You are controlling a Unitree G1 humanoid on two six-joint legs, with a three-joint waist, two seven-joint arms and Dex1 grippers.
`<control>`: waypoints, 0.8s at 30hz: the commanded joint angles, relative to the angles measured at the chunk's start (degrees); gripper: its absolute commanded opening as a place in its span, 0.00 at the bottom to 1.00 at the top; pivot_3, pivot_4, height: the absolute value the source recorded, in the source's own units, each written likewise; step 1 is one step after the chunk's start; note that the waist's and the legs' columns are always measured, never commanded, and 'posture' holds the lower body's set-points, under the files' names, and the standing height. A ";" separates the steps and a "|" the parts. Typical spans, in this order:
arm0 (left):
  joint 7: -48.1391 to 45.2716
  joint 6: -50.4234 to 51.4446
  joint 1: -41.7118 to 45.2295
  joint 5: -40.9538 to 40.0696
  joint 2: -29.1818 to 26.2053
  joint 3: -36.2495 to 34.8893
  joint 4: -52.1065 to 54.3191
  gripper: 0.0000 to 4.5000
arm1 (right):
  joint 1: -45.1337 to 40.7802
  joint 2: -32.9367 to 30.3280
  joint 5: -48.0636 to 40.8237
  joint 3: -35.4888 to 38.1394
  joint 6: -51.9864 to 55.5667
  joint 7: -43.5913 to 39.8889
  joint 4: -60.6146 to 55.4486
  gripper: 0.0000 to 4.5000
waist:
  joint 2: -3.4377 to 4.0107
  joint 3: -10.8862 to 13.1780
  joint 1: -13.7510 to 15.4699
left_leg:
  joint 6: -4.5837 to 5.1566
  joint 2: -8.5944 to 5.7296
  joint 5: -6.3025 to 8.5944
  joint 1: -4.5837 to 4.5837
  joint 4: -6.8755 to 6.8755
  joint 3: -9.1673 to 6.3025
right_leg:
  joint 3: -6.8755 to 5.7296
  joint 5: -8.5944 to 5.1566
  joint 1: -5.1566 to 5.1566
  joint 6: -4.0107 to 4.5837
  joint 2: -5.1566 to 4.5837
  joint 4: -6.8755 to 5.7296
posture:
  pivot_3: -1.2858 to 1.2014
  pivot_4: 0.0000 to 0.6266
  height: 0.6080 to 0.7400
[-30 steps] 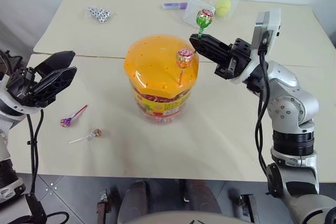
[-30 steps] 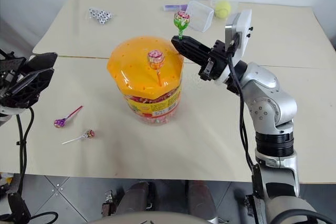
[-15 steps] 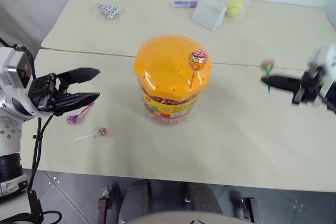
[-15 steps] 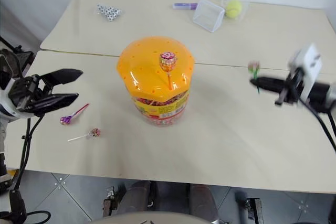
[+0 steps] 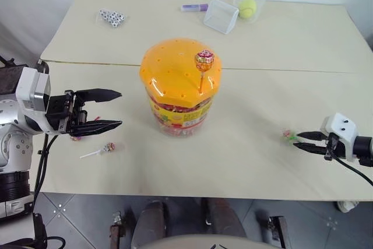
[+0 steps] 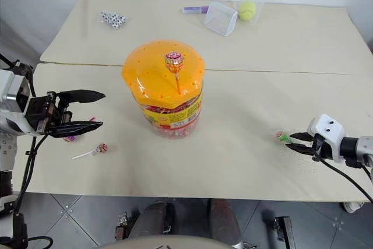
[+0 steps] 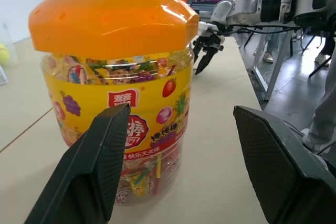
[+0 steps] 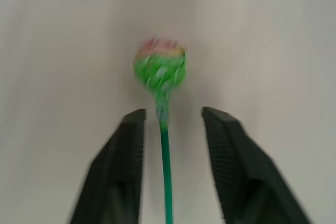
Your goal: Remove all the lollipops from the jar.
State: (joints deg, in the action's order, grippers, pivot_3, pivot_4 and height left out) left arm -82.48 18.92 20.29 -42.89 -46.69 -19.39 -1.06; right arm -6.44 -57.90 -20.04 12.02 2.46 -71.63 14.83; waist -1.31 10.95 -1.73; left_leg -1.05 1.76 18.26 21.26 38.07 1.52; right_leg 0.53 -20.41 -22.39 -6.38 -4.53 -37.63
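A: Why is our right gripper (image 6: pixel 296 143) spread?
B: We let the green lollipop (image 8: pixel 159 70) lie between its fingers.
A: And the left gripper (image 5: pixel 108 109)?
B: Spread too, facing the jar (image 5: pixel 179 87), whose lid bears one lollipop (image 5: pixel 204 60).

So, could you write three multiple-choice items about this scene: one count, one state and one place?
1. How many lollipops stand in the orange lid?
A three
B two
C one
2. How do the jaws of the left gripper stand?
A open
B shut on a lollipop
C shut on the lid
3. Where is the green lollipop?
A in the lid
B on the table, at the right gripper
C in the left gripper

Answers:
1 C: a single pink lollipop rises from the lid.
2 A: its jaws are apart, with nothing between them.
3 B: it lies on the table between the right gripper's open jaws.
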 commanded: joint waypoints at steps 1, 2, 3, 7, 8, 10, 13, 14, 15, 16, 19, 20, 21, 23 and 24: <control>3.69 3.34 0.52 -5.02 0.95 -4.23 0.47 0.74 | -1.59 3.68 -12.81 6.75 -0.05 -3.65 -10.34 0.69 | 0.00 0.00 0.04 | -0.01 0.01 0.01 0.00 -0.01 -0.02 | -0.02 0.00 -0.01 -0.01 0.00 -0.01 | 0.52 0.24 1.00; 5.30 5.09 0.43 -6.90 1.38 -5.69 0.61 0.74 | -2.50 5.22 -17.46 7.58 2.70 -2.39 -16.02 0.69 | 0.00 0.00 -0.06 | -0.05 0.04 0.02 0.02 -0.02 -0.04 | -0.04 0.01 -0.03 -0.01 0.01 -0.02 | 0.52 0.24 1.00; 6.93 6.98 0.13 -8.79 1.75 -7.15 0.75 0.74 | -3.48 6.67 -21.57 7.91 5.64 -0.39 -21.64 0.69 | 0.00 0.00 -0.24 | -0.07 0.08 0.03 0.02 -0.02 -0.06 | -0.05 0.01 -0.04 -0.01 0.03 -0.04 | 0.52 0.24 1.00; 10.79 10.33 -2.93 -12.73 3.32 -11.17 1.14 0.74 | -8.77 12.20 -29.44 3.62 12.44 8.89 -37.14 0.69 | 0.04 0.03 -0.29 | -0.14 0.11 0.04 0.00 -0.01 -0.19 | -0.06 0.01 -0.04 -0.01 -0.01 -0.14 | 0.52 0.24 1.00; 11.19 10.45 -3.65 -12.79 3.63 -11.50 1.49 0.74 | -9.91 13.21 -30.04 2.32 13.45 10.16 -39.43 0.69 | 0.04 0.03 -0.25 | -0.15 0.11 0.04 0.00 -0.01 -0.26 | -0.05 0.01 -0.02 -0.01 -0.03 -0.12 | 0.52 0.24 1.00; 11.16 10.41 -4.84 -12.43 3.89 -11.36 2.30 0.74 | -12.12 14.92 -29.33 -0.45 14.64 11.56 -41.89 0.69 | 0.03 0.03 0.10 | -0.16 0.07 0.05 0.06 -0.01 -0.41 | -0.01 0.01 -0.01 -0.01 -0.11 -0.08 | 0.52 0.24 1.00; 11.43 10.68 -5.44 -12.59 4.22 -11.07 2.90 0.74 | -15.82 17.05 -26.64 -4.79 14.50 11.95 -42.64 0.69 | 0.00 0.02 0.55 | -0.16 -0.04 0.05 0.26 0.03 -0.69 | -0.14 0.01 0.00 0.00 -0.25 0.05 | 0.52 0.24 1.00; 11.43 10.75 -5.37 -12.61 4.32 -10.85 3.07 0.74 | -17.17 17.73 -26.38 -5.79 14.84 12.13 -42.20 0.69 | 0.00 0.02 0.61 | -0.16 -0.07 0.04 0.30 0.04 -0.73 | -0.17 0.01 0.00 0.00 -0.28 0.09 | 0.52 0.24 1.00; 11.46 10.81 -5.26 -12.71 4.46 -10.68 3.29 0.74 | -18.73 18.75 -25.51 -6.96 14.59 12.27 -41.52 0.69 | 0.01 0.02 0.57 | -0.17 -0.10 0.04 0.32 0.04 -0.73 | -0.17 0.01 0.01 0.00 -0.30 0.12 | 0.52 0.24 1.00; 11.54 10.85 -5.16 -12.83 4.66 -10.51 3.56 0.74 | -20.54 19.78 -24.88 -8.36 15.15 12.97 -40.95 0.69 | 0.00 0.02 0.37 | -0.18 -0.10 0.03 0.33 0.03 -0.73 | -0.17 0.01 0.01 0.00 -0.31 0.14 | 0.52 0.24 1.00; 11.60 10.85 -5.13 -12.72 5.05 -10.00 4.26 0.74 | -24.58 22.49 -23.54 -11.50 16.80 14.59 -39.72 0.69 | 0.01 0.02 0.07 | -0.20 -0.09 0.02 0.33 0.00 -0.73 | -0.19 0.01 -0.02 0.00 -0.28 0.13 | 0.52 0.24 1.00; 11.63 10.89 -5.14 -12.64 5.13 -9.97 4.38 0.74 | -25.12 22.97 -23.30 -11.87 17.12 14.70 -39.58 0.69 | 0.01 0.02 0.02 | -0.23 -0.06 0.01 0.34 -0.01 -0.73 | -0.20 0.01 -0.05 0.00 -0.25 0.12 | 0.52 0.24 1.00; 11.78 10.97 -5.23 -12.60 5.11 -9.97 4.67 0.74 | -25.31 23.16 -23.16 -12.41 17.44 14.28 -39.42 0.69 | 0.01 0.02 0.01 | -0.24 -0.04 0.00 0.34 -0.04 -0.73 | -0.20 0.01 -0.06 0.00 -0.23 0.11 | 0.52 0.24 1.00; 12.06 11.10 -5.50 -12.61 4.97 -10.01 5.26 0.74 | -25.40 23.50 -21.80 -13.44 16.95 13.31 -38.92 0.60 | 0.01 0.02 0.02 | -0.24 -0.03 0.00 0.34 -0.07 -0.73 | -0.20 0.01 -0.08 0.01 -0.20 0.11 | 0.52 0.24 1.00; 12.22 11.22 -5.65 -12.77 4.95 -10.15 5.46 0.74 | -25.50 23.71 -21.67 -13.77 17.16 13.12 -38.77 0.54 | 0.01 0.02 0.01 | -0.24 -0.03 0.00 0.34 -0.08 -0.73 | -0.21 0.01 -0.07 0.01 -0.20 0.12 | 0.52 0.24 1.00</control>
State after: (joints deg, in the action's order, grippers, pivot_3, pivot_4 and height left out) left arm -70.56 30.12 14.96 -54.23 -41.24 -28.24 2.07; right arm -31.25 -34.39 -41.88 -2.14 20.05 -58.18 -23.29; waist -1.31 10.97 -1.71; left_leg -1.28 1.72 18.26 21.62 37.99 0.80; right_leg 0.32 -20.40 -22.46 -6.37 -4.73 -37.51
